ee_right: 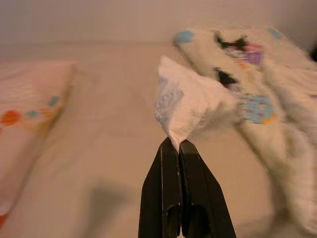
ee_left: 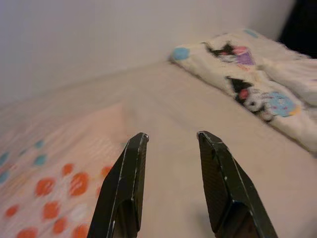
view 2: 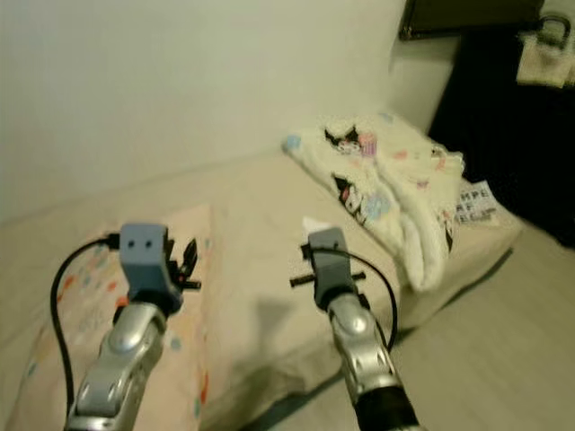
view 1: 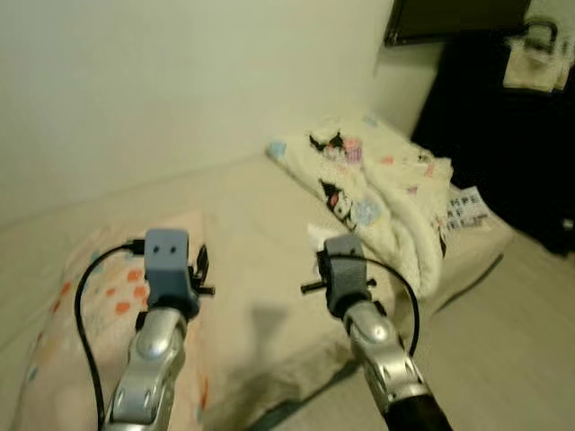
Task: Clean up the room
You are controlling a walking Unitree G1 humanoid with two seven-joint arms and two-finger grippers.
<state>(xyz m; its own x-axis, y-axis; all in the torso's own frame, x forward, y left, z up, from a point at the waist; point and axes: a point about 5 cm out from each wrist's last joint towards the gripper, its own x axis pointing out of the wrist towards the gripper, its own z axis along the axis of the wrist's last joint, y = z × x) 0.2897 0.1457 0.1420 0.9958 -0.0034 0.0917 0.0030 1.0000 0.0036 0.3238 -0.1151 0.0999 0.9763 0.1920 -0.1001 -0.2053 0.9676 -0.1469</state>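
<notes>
Silver arms, both raised over the bed (view 1: 260, 224). Bed: beige cover, below both claws. Blanket (view 1: 386, 193): white, cartoon print, bunched on the bed beyond the right claw. Pillow (view 1: 117, 305): pale with orange and teal dots, under and beside the left claw. Left claw (ee_left: 171, 136): fingers parted, empty, hovering above the pillow's edge. Right claw (ee_right: 178, 144): fingers pressed together, pinching the lower corner of a crumpled white tissue (ee_right: 190, 106), held above the bed, the blanket just beyond it.
</notes>
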